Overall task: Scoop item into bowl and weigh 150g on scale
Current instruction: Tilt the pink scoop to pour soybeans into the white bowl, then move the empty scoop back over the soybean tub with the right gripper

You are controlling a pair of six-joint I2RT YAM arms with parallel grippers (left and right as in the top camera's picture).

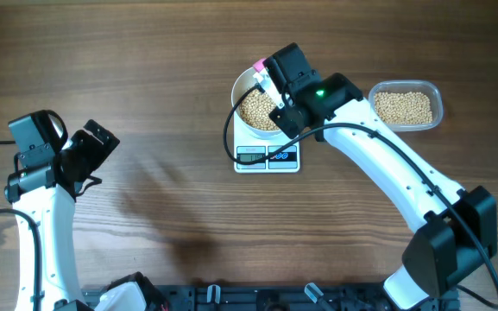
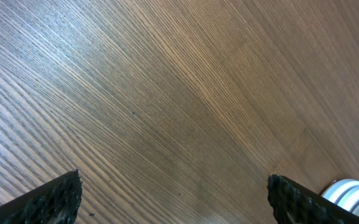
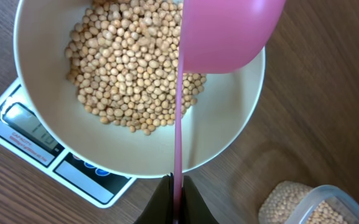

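The white bowl (image 1: 236, 102) stands on the white scale (image 1: 267, 157) and holds a heap of pale-tan beans (image 1: 257, 110). In the right wrist view the beans (image 3: 129, 68) fill the bowl's (image 3: 135, 149) bottom, and the scale's (image 3: 36, 140) display and dark button panel stick out below its rim. My right gripper (image 3: 178, 186) is shut on the thin handle of a pink scoop (image 3: 229, 31), whose cup hangs tilted over the bowl's far side. Far to the left, my left gripper (image 2: 174, 179) stands open over bare wood, holding nothing.
A clear rectangular plastic tub (image 1: 404, 105) with more beans sits just right of the scale; its corner shows in the right wrist view (image 3: 310, 205). The left arm (image 1: 46, 186) rises along the table's left side.
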